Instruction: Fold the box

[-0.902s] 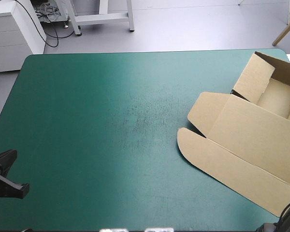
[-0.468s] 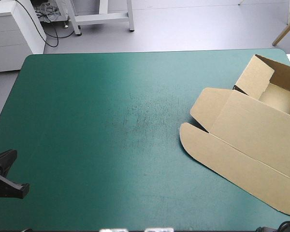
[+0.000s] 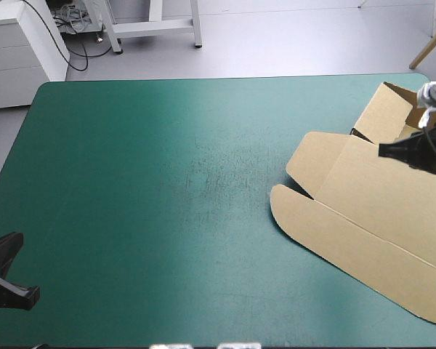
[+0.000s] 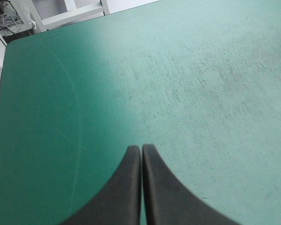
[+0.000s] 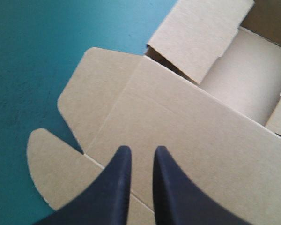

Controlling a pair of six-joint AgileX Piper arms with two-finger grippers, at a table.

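The brown cardboard box (image 3: 370, 203), an open tray with a flat lid, is cut off along its right side in the high view. Part of its tray is hidden behind the black-finned right gripper (image 3: 384, 150) above it.

The table (image 3: 131, 182) lay bare across its left and middle, so my left jaws had free passage ahead. On the right the box (image 3: 363, 211) took up the room. Its lid (image 5: 187, 131) lay flat under my right jaws, and the raised walls (image 3: 381, 113) stood just beyond.
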